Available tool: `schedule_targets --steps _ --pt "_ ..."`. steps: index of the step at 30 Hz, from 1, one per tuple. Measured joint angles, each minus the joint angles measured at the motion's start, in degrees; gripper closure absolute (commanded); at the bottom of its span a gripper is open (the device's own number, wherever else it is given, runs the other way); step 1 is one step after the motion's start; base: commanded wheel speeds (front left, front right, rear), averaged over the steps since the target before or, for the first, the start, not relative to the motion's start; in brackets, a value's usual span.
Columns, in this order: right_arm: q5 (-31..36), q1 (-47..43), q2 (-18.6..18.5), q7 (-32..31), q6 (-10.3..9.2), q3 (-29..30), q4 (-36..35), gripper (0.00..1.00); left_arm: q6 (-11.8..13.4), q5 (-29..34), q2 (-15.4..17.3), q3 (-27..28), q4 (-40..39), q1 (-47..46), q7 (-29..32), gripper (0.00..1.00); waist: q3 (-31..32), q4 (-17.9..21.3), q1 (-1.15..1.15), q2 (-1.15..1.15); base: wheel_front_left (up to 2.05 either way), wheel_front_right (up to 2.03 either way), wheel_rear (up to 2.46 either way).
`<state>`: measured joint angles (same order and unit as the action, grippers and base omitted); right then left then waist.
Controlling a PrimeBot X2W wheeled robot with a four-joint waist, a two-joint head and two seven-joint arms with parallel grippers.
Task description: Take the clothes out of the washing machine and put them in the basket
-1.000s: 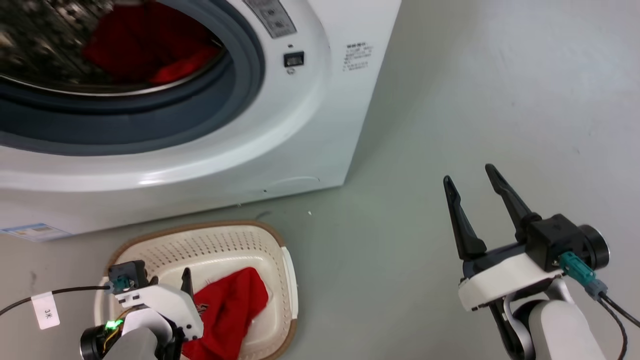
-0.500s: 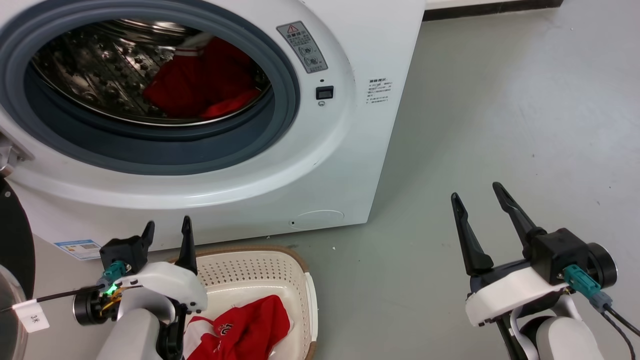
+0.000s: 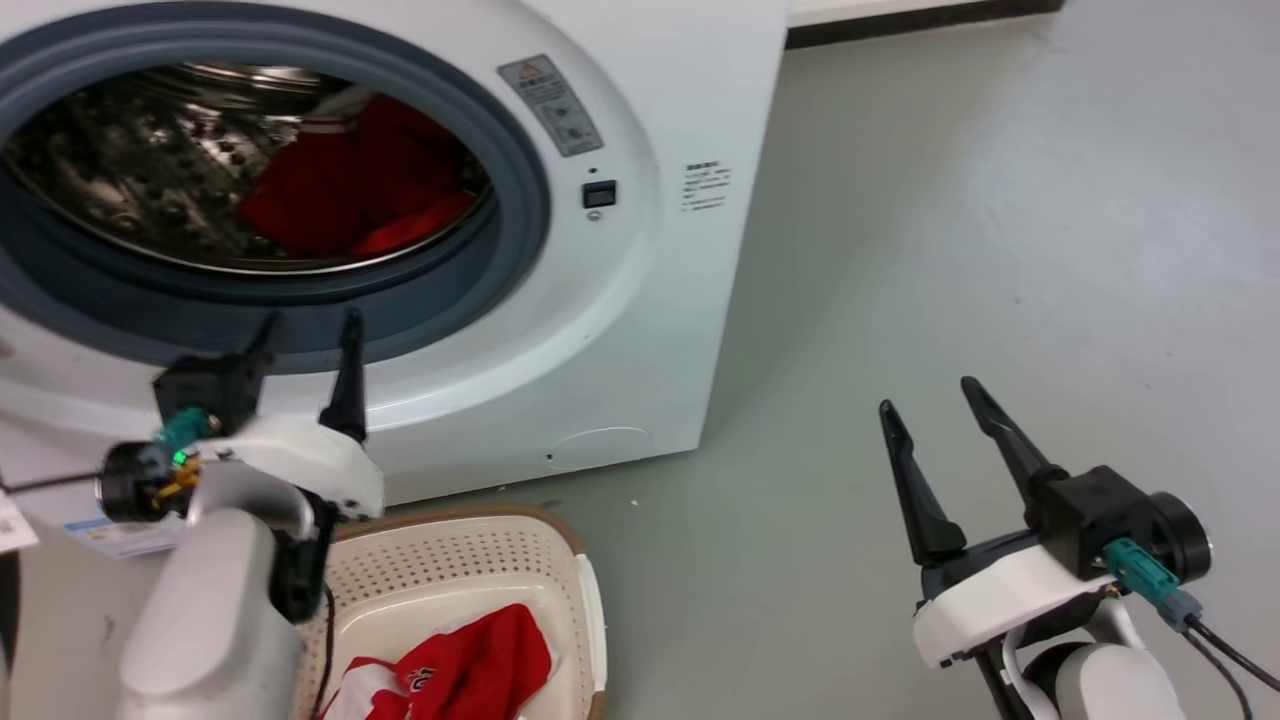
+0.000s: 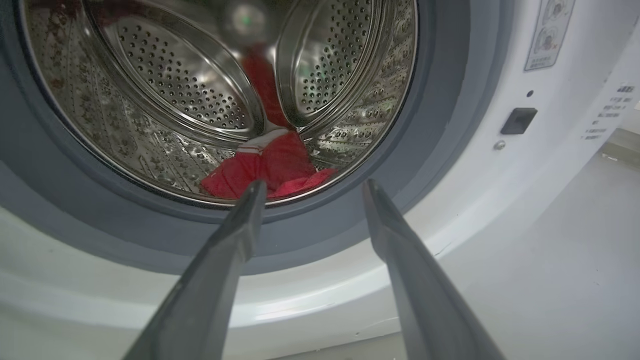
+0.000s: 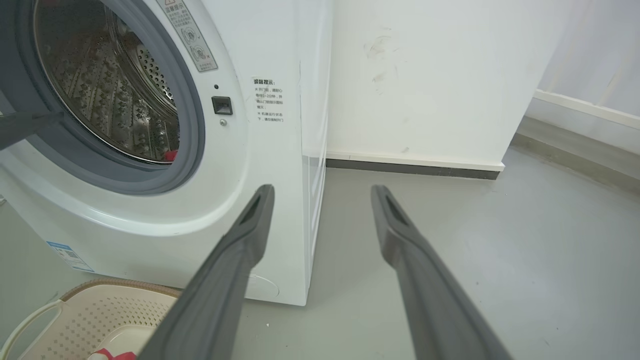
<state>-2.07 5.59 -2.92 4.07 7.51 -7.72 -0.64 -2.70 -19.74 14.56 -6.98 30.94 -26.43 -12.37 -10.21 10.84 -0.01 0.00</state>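
Observation:
The white washing machine (image 3: 640,300) stands open, and red clothes (image 3: 350,190) lie at the bottom of its steel drum (image 4: 165,100); the same clothes (image 4: 270,167) show in the left wrist view. Another red and white garment (image 3: 450,675) lies in the cream basket (image 3: 480,560) on the floor before the machine. My left gripper (image 3: 305,330) is open and empty, raised above the basket, its fingers pointing at the lower rim of the porthole. My right gripper (image 3: 930,395) is open and empty over bare floor, right of the machine.
Grey floor (image 3: 1000,250) spreads to the right of the machine. A white wall with a dark baseboard (image 5: 415,167) runs behind. The basket's rim (image 5: 115,287) and a blue label (image 5: 67,255) low on the machine's front show in the right wrist view.
My left gripper has risen from inside the basket up to the porthole's lower rim, empty. The head camera has tilted up and shifted. The right gripper has stayed in place.

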Motion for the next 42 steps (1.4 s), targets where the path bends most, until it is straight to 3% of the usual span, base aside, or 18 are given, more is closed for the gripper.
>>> schedule_targets --steps 9,19,27,42 --pt "-2.2 0.1 0.0 1.1 0.00 -2.6 1.1 0.00 -1.6 -1.5 6.3 2.0 8.2 -9.2 4.2 0.00 -2.6 6.4 0.01 0.00 0.00 0.00 0.00" --pt "-4.7 2.5 0.0 4.4 0.00 -3.1 1.9 0.00 -2.3 -1.3 14.1 2.3 12.8 -20.8 11.7 0.00 -10.6 11.3 0.01 0.00 0.00 0.00 0.00" --pt "-8.0 5.4 0.0 7.7 0.00 -5.2 4.8 0.00 -3.0 1.9 21.0 -0.4 13.3 -32.0 21.0 0.00 -18.6 15.0 0.02 0.00 0.00 0.00 0.00" --pt "-12.3 8.9 0.0 10.6 0.01 -8.8 8.7 0.00 -3.8 1.3 27.5 -1.9 14.8 -48.5 41.1 0.00 -28.2 21.4 0.02 0.00 0.00 0.00 0.00"
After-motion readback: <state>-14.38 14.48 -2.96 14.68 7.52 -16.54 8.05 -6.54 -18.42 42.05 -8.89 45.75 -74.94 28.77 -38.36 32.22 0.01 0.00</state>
